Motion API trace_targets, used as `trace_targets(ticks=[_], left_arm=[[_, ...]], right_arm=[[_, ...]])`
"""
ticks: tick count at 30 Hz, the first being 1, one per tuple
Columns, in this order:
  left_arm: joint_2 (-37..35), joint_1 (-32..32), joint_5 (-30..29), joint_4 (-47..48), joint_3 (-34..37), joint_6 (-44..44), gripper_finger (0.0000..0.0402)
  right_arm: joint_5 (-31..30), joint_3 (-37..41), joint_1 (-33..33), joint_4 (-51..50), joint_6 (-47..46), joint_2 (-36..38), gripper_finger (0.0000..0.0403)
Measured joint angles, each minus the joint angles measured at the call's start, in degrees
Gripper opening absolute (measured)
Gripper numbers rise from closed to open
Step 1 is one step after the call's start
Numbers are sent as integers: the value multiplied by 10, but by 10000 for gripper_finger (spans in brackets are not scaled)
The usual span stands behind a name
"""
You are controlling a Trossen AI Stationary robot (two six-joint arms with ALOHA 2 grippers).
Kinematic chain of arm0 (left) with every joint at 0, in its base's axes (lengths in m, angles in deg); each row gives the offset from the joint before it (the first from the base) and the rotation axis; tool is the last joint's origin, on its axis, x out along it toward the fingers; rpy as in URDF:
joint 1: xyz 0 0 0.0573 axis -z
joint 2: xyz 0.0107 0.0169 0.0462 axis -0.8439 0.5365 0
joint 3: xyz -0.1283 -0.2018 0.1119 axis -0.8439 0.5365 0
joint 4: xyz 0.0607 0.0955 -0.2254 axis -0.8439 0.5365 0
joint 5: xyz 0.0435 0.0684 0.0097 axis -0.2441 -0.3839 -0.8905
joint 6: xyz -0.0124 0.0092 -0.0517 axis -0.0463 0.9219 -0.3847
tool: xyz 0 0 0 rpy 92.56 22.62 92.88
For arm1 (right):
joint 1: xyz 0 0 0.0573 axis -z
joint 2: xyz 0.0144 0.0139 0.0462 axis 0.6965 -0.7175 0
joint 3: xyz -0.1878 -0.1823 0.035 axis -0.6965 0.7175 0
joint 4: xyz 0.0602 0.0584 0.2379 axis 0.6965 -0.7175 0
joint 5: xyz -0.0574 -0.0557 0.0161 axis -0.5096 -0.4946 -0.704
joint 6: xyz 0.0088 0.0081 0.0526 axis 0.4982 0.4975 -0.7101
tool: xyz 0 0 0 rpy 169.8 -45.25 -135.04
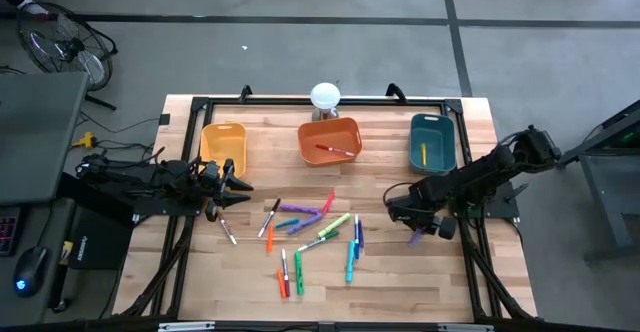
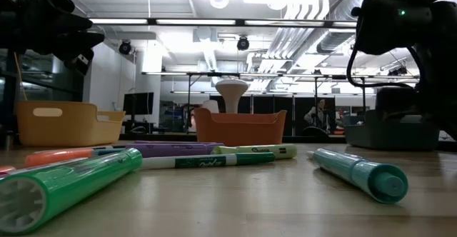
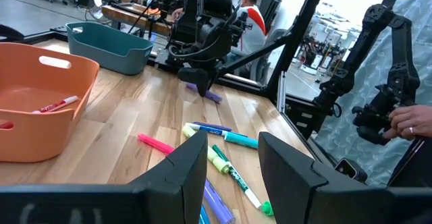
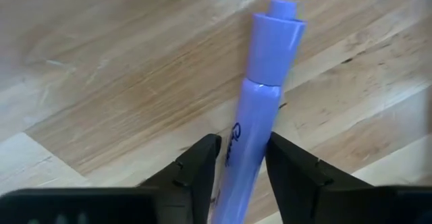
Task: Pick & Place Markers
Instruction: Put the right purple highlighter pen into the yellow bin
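The right gripper (image 4: 239, 158) is low over the table (image 1: 400, 282) on its right side, in front of the teal bin (image 1: 432, 142), its fingers closed on a purple marker (image 4: 258, 109) lying on the wood. The left gripper (image 3: 233, 166) hovers near the yellow bin (image 1: 223, 144) with its jaws apart and empty. The other markers (image 1: 310, 234) lie scattered mid-table, and one red marker (image 1: 337, 151) sits in the orange bin (image 1: 329, 140).

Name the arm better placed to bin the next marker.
Right. The right gripper already has its jaws around a purple marker, close to the teal bin. The left gripper holds nothing.
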Motion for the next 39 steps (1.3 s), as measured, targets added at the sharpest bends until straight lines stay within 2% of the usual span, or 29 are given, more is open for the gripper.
trace_targets(ticks=[7, 15, 19, 23, 27, 32, 39], left_arm=[[0, 0, 0, 0, 0, 0, 131], [0, 0, 0, 0, 0, 0, 131], [0, 0, 0, 0, 0, 0, 131], [0, 0, 0, 0, 0, 0, 131], [0, 0, 0, 0, 0, 0, 131], [0, 0, 0, 0, 0, 0, 131], [0, 0, 0, 0, 0, 0, 131]], right_arm=[[-14, 0, -13, 12, 19, 0, 57], [-21, -1, -28, 25, 83, 0, 57], [-46, -14, -37, 2, 138, 4, 56], [-98, -24, -51, -10, 173, 22, 56], [-180, -34, -66, -4, 206, 43, 53], [-256, -57, -85, -1, 263, 78, 53], [-386, -100, -111, -2, 385, 111, 53]])
